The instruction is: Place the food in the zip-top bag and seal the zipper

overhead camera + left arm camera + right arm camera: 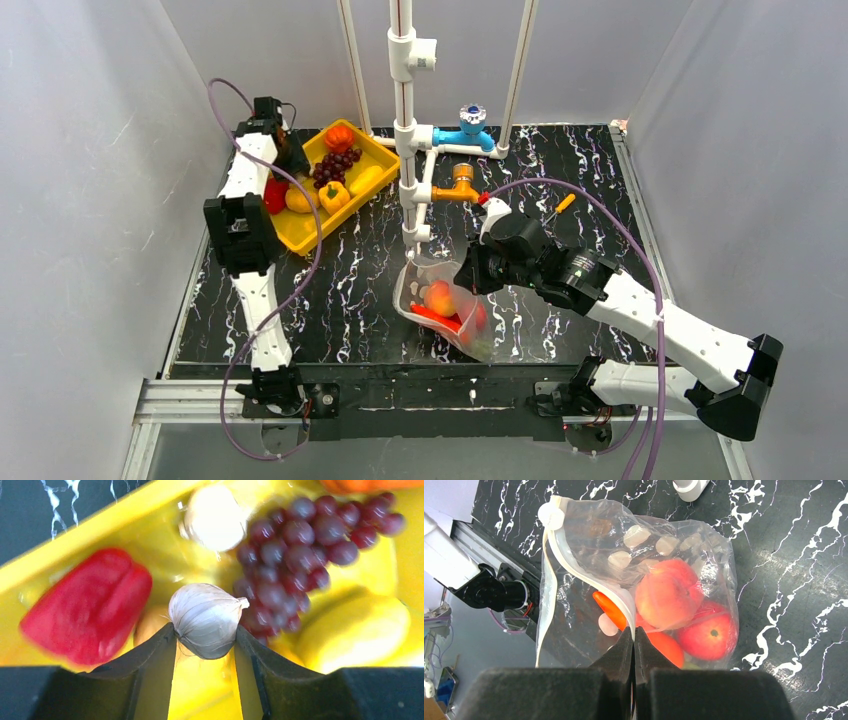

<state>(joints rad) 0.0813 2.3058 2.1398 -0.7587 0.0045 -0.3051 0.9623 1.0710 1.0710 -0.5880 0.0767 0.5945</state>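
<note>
- We are pinching the white papery garlic bulb (205, 617) between our left gripper's (205, 630) fingers for bagging.
- Our right gripper (634, 635) is clamping the clear dotted zip-top bag (569, 615) by its rim, propping it open.

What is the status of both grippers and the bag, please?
Left gripper shut on garlic at yellow tray. Right gripper shut on zip-top bag rim, mouth open, peach inside. No obstruction seen.

Garlic bulb (207, 620), white and papery, sits pinched in the left gripper (206, 630) above the yellow tray (75, 540). In that tray lie a red pepper (87, 605) and purple grapes (295, 555). Well right of the tray, the dotted zip-top bag (574, 540) gapes, its zipper (584, 572) unsealed, with a peach (666, 592) inside.
</note>
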